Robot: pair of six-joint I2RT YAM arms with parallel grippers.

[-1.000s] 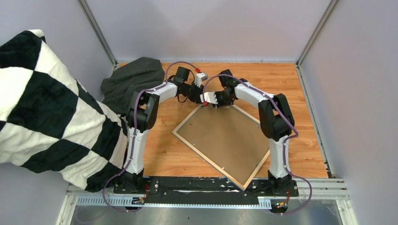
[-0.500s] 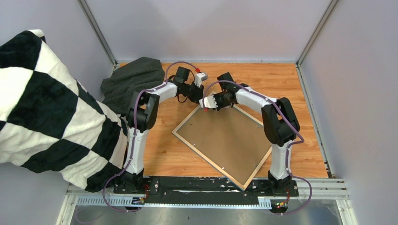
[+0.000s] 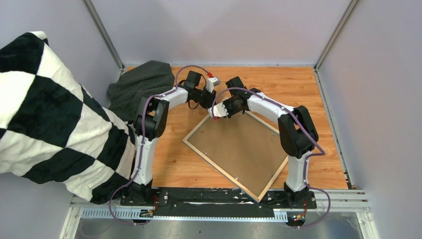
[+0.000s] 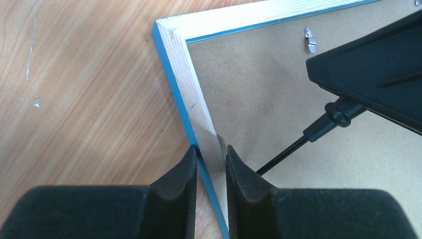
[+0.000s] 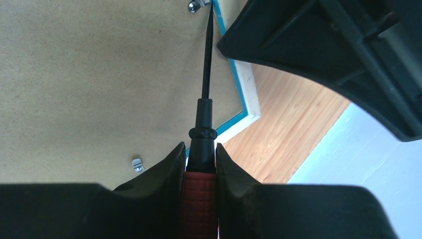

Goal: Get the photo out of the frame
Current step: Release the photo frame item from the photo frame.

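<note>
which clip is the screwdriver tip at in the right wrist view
The far clip beside the frame edge; the screwdriver tip reaches it. The near clip sits clear of the shaft.

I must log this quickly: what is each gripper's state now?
Left gripper: closed on the pale wood edge of the thin blue picture frame.
Right gripper: closed on a red-handled screwdriver with black shaft.
</note>
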